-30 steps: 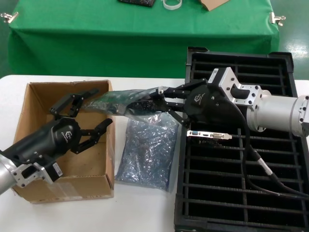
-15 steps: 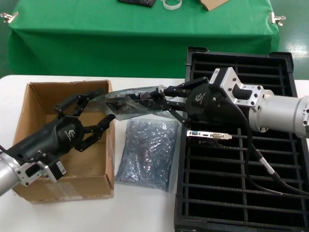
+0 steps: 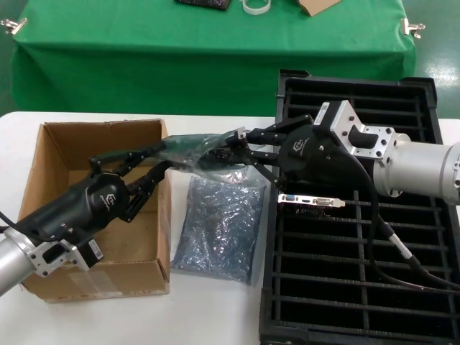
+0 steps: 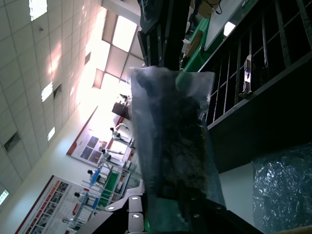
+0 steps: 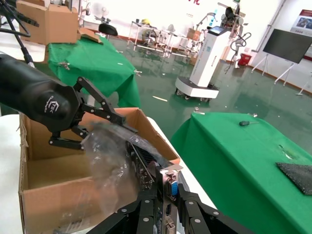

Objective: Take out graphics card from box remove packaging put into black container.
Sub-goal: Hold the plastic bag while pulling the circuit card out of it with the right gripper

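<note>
Graphics card (image 3: pixel 219 152), bagged, held midair above the box (image 3: pixel 54 215) rim. Right gripper (image 3: pixel 241 149) jaws clamp its bracket; left gripper (image 3: pixel 147 164) jaws are closing on the packaging (image 3: pixel 183 149). Risk: the card slipping out if the bag snags.

On the surface (image 3: pixel 215 316), the box (image 3: pixel 54 165) lies left, the black container (image 3: pixel 359 287) right, and an empty bag (image 3: pixel 215 230) lies between them.

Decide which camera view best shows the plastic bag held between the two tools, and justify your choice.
The left wrist view: the packaging fills the middle of the frame, its dark contents showing through. The head view shows it stretched between the left tool and right tool, partly hidden. The right wrist view shows it at an angle.
</note>
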You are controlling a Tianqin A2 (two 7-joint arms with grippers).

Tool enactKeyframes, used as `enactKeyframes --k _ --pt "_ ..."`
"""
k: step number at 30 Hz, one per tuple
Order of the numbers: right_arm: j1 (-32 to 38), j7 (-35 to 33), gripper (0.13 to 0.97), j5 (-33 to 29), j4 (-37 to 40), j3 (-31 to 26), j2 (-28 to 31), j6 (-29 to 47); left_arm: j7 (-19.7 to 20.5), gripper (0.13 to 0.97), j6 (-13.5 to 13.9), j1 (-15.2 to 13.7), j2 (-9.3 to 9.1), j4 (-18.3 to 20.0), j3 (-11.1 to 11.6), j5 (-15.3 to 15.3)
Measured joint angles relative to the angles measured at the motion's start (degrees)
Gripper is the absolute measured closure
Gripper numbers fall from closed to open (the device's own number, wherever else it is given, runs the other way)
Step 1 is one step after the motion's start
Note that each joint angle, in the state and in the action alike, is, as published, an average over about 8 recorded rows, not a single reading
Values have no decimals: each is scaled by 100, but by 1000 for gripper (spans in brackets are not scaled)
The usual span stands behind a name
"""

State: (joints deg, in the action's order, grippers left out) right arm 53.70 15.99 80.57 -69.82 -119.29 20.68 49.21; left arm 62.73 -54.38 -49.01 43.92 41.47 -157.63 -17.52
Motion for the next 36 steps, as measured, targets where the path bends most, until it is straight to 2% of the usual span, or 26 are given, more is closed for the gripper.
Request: enactKeyframes --k 5,14,29,36 --pt "25 -15 891 11 52 4 -4 16 9 816 3 -6 -21 -28 0 -7" --pt "40 -77 891 62 112 30 -1 30 11 920 8 -14 -46 -86 0 -20" --pt "-54 47 909 22 -209 60 88 -7 -25 958 -5 -40 -101 -174 1 -55" --pt "-118 649 909 -440 -782 49 258 43 -32 958 -52 -69 -171 -329 1 -72"
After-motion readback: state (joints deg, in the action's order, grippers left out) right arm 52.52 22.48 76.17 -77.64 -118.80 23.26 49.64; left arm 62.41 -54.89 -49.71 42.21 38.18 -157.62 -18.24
